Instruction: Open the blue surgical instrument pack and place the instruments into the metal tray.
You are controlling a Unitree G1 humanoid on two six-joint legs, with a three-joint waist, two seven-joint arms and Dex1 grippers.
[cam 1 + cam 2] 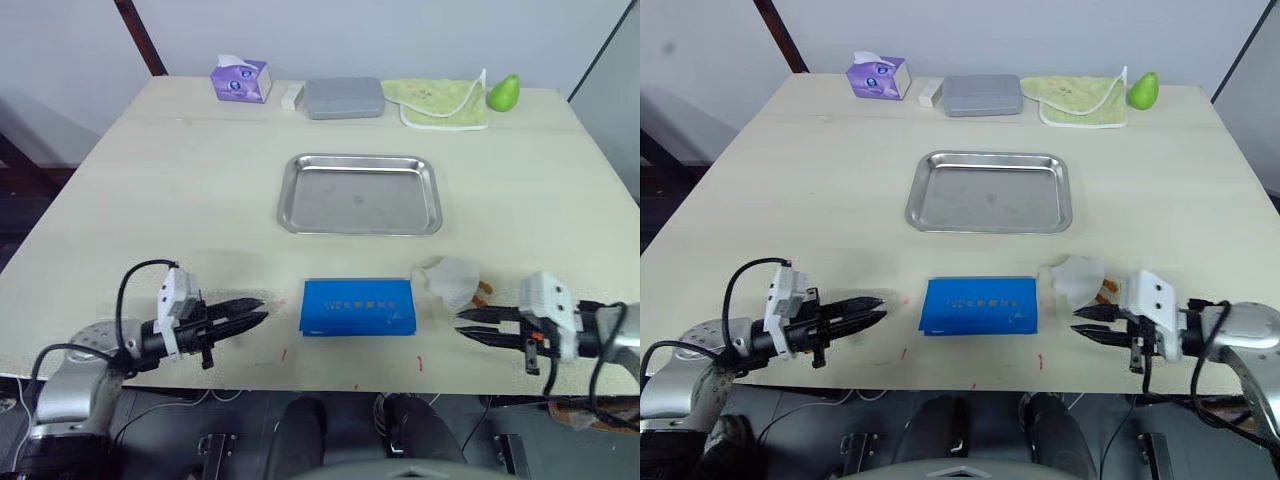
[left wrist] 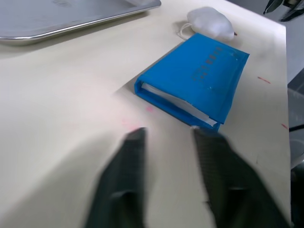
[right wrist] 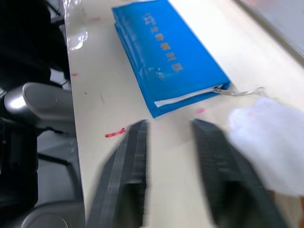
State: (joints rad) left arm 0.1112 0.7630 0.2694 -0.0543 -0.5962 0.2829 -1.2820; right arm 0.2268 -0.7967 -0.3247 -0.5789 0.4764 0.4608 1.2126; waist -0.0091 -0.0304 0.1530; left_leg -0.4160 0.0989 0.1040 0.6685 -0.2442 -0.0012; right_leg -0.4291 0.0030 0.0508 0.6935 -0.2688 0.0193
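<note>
While the pack lies shut, nothing has been moved to the tray; notes run outward from the pack.

Pack: blue surgical instrument pack (image 1: 358, 307) flat and closed on the bench (image 1: 180, 180) near its front edge, printed face up; fabric cover, white lining edge at the side, zip pull at one corner. Instruments presumably inside, unseen.
Left tool: left tool (image 1: 252, 312) just beside the pack's left end, fingers slightly parted, holding nothing; apparently set level to reach the pack's edge.
Right tool: right tool (image 1: 468, 325) near the pack's right end, fingers a little apart, empty.
Wad: crumpled white plastic bag (image 1: 450, 280) just beside the pack's right far corner, near the right tool.
Tray: metal tray (image 1: 360, 193) empty, beyond the pack at mid-bench; shiny steel, rounded corners, raised rim.
Far edge: tissue box (image 1: 241, 79), grey hard case (image 1: 344, 97), green cloth (image 1: 438, 102), green pear-shaped object (image 1: 504, 92).
</note>
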